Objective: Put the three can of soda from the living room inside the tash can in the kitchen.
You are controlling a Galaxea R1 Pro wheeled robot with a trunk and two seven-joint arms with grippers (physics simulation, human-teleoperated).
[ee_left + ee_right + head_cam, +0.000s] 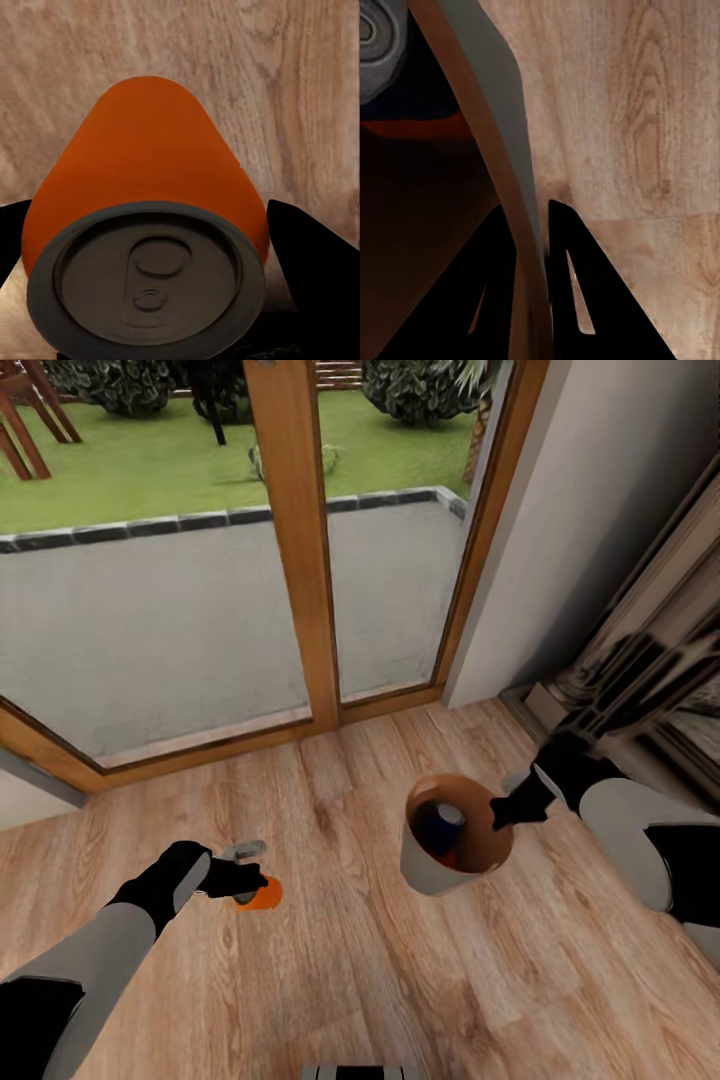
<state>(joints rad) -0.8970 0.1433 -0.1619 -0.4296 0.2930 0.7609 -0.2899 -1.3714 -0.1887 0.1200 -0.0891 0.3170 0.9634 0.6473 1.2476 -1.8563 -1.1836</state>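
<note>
Wood floor (330, 980) by glass doors (200, 610) bears tash can (425, 870).

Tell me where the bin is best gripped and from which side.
Grip the bin by its thin rim, coming from above on the robot's right, one finger inside the wall and one outside. The open top leaves that edge free, and the right gripper already pinches it that way; the cans inside sit clear of that side.
</note>
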